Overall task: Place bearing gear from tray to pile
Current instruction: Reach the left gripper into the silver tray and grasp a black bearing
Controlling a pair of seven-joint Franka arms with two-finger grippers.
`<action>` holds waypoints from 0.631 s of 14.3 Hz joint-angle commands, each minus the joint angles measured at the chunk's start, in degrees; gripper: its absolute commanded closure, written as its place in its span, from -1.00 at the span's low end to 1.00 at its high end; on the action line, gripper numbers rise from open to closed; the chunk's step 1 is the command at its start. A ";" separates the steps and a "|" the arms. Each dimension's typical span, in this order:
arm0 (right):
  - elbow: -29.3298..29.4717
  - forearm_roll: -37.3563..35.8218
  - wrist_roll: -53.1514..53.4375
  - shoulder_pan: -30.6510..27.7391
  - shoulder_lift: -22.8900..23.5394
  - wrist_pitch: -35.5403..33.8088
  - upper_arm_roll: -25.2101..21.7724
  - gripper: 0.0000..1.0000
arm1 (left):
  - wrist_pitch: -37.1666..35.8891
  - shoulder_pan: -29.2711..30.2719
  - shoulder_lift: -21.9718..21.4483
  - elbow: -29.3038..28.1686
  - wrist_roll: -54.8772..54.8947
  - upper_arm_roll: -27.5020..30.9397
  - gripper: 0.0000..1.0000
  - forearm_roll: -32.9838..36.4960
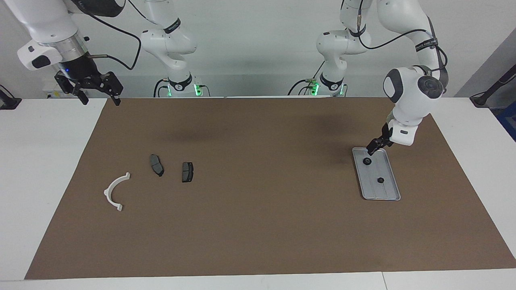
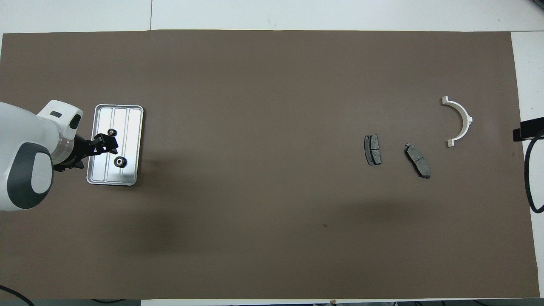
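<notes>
The silver tray [image 1: 373, 190] [image 2: 131, 127] lies toward the left arm's end of the table. Two small black bearing gears sit in it, one [image 1: 367, 161] [image 2: 120, 161] nearer to the robots than the other [image 1: 379, 180] [image 2: 111, 132]. My left gripper [image 1: 373, 149] [image 2: 108, 144] hangs open just over the tray, close to the nearer gear and holding nothing. The pile lies toward the right arm's end: a white half-ring bracket [image 1: 115, 191] [image 2: 459, 121] and two dark pads [image 1: 157, 165] [image 1: 187, 172]. My right gripper [image 1: 98, 94] waits open and empty, raised above the mat's corner.
A brown mat [image 1: 258, 217] covers most of the white table. A black cable [image 2: 529, 178] hangs at the mat's edge on the right arm's end. Both arm bases stand at the table's robot side.
</notes>
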 commanded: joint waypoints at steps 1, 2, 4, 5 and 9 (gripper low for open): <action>-0.67 0.64 -0.55 -1.14 -0.93 -0.34 0.41 -1.00 | 2.19 -0.59 0.86 -1.14 0.89 0.36 -0.71 1.42; -0.75 0.64 -0.55 -1.05 -0.93 -0.69 0.41 -1.00 | 2.71 -0.16 0.86 -1.58 2.73 0.28 -0.69 1.42; -0.67 0.64 -0.64 -0.61 -1.19 -1.30 0.50 -1.00 | 5.51 0.11 2.09 -2.72 3.90 0.36 -0.69 1.42; -0.67 0.64 -0.64 -0.61 -1.19 -1.39 0.50 -1.00 | 7.09 0.11 2.62 -3.16 3.90 0.28 -0.69 1.42; -0.84 0.64 -0.64 -0.61 -1.28 -1.39 0.50 -1.00 | 11.24 0.02 5.34 -4.57 4.07 0.27 -0.72 1.42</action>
